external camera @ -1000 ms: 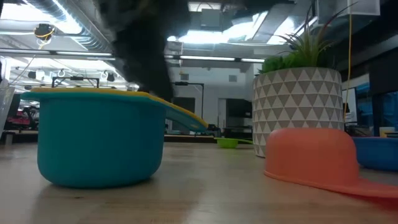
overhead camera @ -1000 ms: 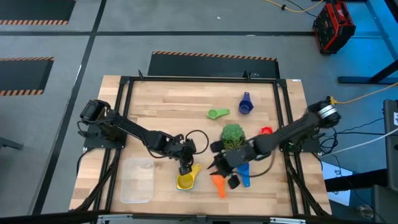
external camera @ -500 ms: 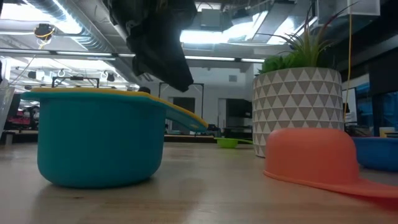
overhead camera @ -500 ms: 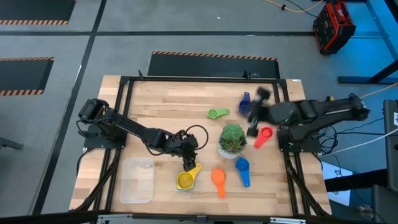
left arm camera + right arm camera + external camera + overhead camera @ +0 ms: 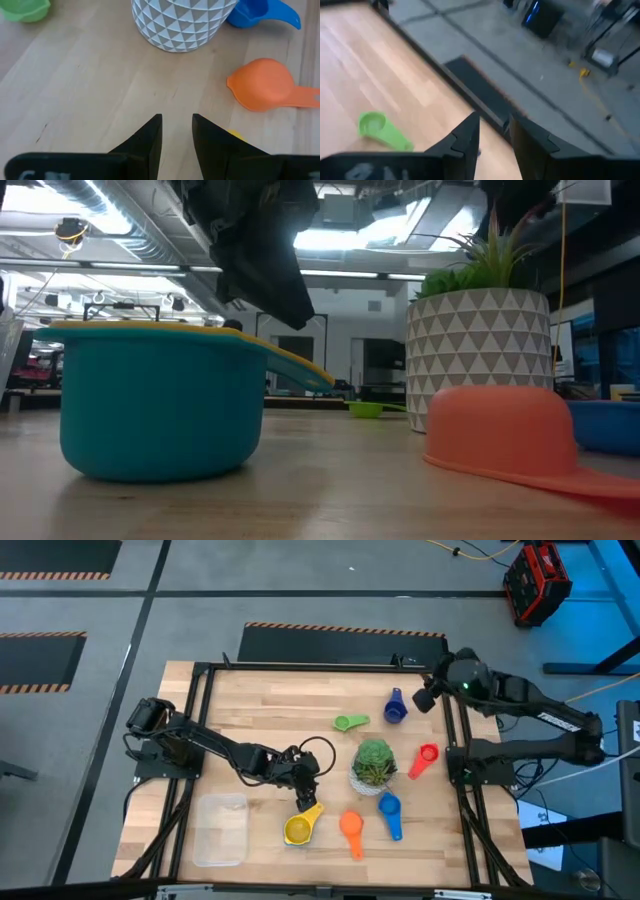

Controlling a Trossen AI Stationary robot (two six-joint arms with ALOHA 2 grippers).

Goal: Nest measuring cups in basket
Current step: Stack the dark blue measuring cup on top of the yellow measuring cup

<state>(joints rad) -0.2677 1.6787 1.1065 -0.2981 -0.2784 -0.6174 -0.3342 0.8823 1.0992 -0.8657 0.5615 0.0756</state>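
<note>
Basket [image 5: 221, 831] hugs the table's [image 5: 260, 710] near-left edge, apparently empty.

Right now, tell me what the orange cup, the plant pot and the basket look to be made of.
Orange cup: likely plastic, a smooth, matte moulded bowl and handle in one piece. Plant pot: perhaps ceramic or painted plastic, white with a grey triangle pattern; the look leaves it open. Basket: clear plastic; the wooden table shows through it.

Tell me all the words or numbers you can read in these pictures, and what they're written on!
None: no word or number can be read anywhere.
Measuring cups, such as the orange cup and the yellow cup: no markings show.
Plant pot: only a triangle pattern, no writing.
Clear basket: plain.
Red case on the floor: any label is too small to read.
</note>
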